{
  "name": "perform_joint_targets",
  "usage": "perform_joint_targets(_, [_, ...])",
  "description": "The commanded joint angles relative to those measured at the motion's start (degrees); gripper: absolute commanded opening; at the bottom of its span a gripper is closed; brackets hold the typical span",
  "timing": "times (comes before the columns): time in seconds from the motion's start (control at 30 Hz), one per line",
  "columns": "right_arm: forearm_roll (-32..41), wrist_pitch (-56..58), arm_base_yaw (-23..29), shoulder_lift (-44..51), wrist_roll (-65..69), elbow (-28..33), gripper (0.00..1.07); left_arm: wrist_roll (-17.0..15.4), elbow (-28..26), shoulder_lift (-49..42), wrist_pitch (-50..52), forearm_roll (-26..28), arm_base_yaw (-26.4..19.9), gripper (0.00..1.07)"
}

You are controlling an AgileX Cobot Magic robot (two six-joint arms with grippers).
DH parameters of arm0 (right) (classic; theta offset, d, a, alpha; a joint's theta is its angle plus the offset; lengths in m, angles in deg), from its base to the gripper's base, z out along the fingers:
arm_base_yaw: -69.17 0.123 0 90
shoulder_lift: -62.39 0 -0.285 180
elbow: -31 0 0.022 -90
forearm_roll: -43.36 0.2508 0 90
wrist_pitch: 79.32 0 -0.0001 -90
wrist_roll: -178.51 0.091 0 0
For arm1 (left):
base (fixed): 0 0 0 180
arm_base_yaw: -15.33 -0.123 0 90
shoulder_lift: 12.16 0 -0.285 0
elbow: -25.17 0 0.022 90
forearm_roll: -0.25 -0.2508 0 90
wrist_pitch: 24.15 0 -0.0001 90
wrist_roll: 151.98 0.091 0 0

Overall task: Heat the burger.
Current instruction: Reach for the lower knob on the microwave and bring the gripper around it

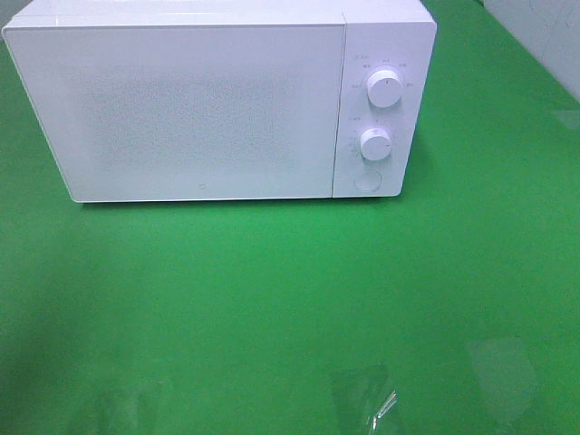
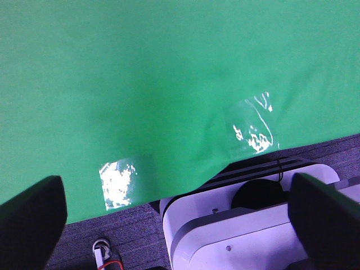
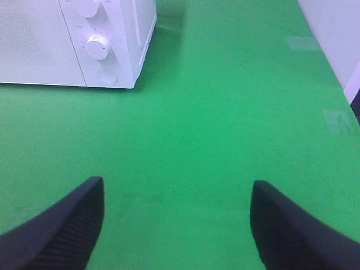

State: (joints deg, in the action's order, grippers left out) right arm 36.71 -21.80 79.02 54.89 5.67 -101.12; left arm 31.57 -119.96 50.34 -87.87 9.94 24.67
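The burger is out of view in every frame. A white microwave point(image 1: 217, 100) stands at the back of the green table with its door shut; its two knobs point(image 1: 385, 91) and round button are on its right panel. It also shows in the right wrist view point(image 3: 79, 42). Neither arm shows in the exterior high view. My left gripper point(image 2: 180, 219) is open and empty over the table's front edge. My right gripper point(image 3: 177, 225) is open and empty above bare green cloth, well in front of and to the right of the microwave.
The green cloth point(image 1: 290, 299) covers the table. Clear tape patches point(image 2: 253, 126) shine near its front edge. The robot's white base point(image 2: 236, 230) and grey floor lie below that edge. A white wall point(image 3: 337, 34) borders the table on the right.
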Motion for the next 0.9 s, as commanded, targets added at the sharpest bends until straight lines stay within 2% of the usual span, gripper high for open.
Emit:
perform_joint_targets(0.03, [-0.1,0.1,-0.5,1.4,-0.1,0.1,0.72,2.5,4.5,-6.6,0.4,0.5,-0.1,1.0])
perform_joint_targets(0.07, [-0.1,0.1,-0.5,1.4,-0.1,0.1,0.72,2.5,4.5,-6.6,0.4,0.5,-0.1,1.0])
perform_joint_targets(0.17, [-0.1,0.1,-0.5,1.4,-0.1,0.1,0.72,5.3,8.1,-12.6,-0.1,0.6,-0.1,1.0])
perform_joint_targets(0.3, [-0.1,0.1,-0.5,1.4,-0.1,0.1,0.72,6.9,11.5,-18.4,-0.6,0.6,-0.1,1.0])
perform_joint_targets(0.4, [-0.1,0.1,-0.5,1.4,-0.1,0.1,0.72,7.3,11.8,-21.2,0.2,1.0,-0.1,1.0])
perform_joint_targets(0.43, [-0.1,0.1,-0.5,1.4,-0.1,0.1,0.72,9.3,11.9,-23.5,0.5,1.0,-0.1,1.0])
perform_joint_targets(0.47, [-0.1,0.1,-0.5,1.4,-0.1,0.1,0.72,9.3,11.9,-23.5,0.5,1.0,-0.1,1.0])
perform_joint_targets(0.5, [-0.1,0.1,-0.5,1.4,-0.1,0.1,0.72,12.4,12.0,-25.6,0.6,0.6,-0.1,1.0])
perform_joint_targets(0.53, [-0.1,0.1,-0.5,1.4,-0.1,0.1,0.72,12.4,12.0,-25.6,0.6,0.6,-0.1,1.0])
perform_joint_targets(0.57, [-0.1,0.1,-0.5,1.4,-0.1,0.1,0.72,15.2,12.4,-27.5,1.5,0.6,-0.1,1.0])
perform_joint_targets(0.6, [-0.1,0.1,-0.5,1.4,-0.1,0.1,0.72,15.8,13.5,-29.1,3.3,1.5,-0.1,1.0])
perform_joint_targets(0.77, [-0.1,0.1,-0.5,1.4,-0.1,0.1,0.72,15.5,13.4,-31.5,3.3,1.7,-0.1,1.0])
perform_joint_targets(0.8, [-0.1,0.1,-0.5,1.4,-0.1,0.1,0.72,14.1,13.4,-32.2,3.6,2.4,-0.1,1.0])
perform_joint_targets(0.9, [-0.1,0.1,-0.5,1.4,-0.1,0.1,0.72,13.0,13.4,-32.7,3.8,3.0,-0.1,1.0])
